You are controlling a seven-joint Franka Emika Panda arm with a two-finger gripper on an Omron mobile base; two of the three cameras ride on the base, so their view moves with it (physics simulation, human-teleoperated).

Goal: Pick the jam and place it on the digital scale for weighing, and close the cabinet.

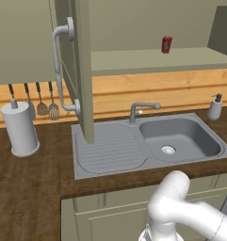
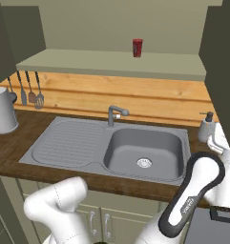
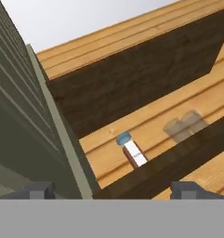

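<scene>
The cabinet (image 1: 152,28) above the sink stands open. Its left door (image 1: 82,70) is swung out toward me, with a curved grey handle (image 1: 58,70). Its right door (image 2: 221,71) is a dark slab at the right edge. The arm (image 2: 193,195) reaches off to the lower right. In the hand view my gripper (image 3: 113,190) is open, its fingertips (image 3: 39,190) far apart with nothing between them. It faces wooden boards and an olive-green panel (image 3: 20,130). The digital scale is out of view.
The red jam (image 1: 166,44) stands on the cabinet shelf (image 2: 111,62). Below are the sink (image 1: 181,139), faucet (image 1: 141,109), soap dispenser (image 1: 214,107), paper towel roll (image 1: 20,128) and hanging utensils (image 1: 42,106). A small white-and-blue object (image 3: 131,149) lies on the wood in the hand view.
</scene>
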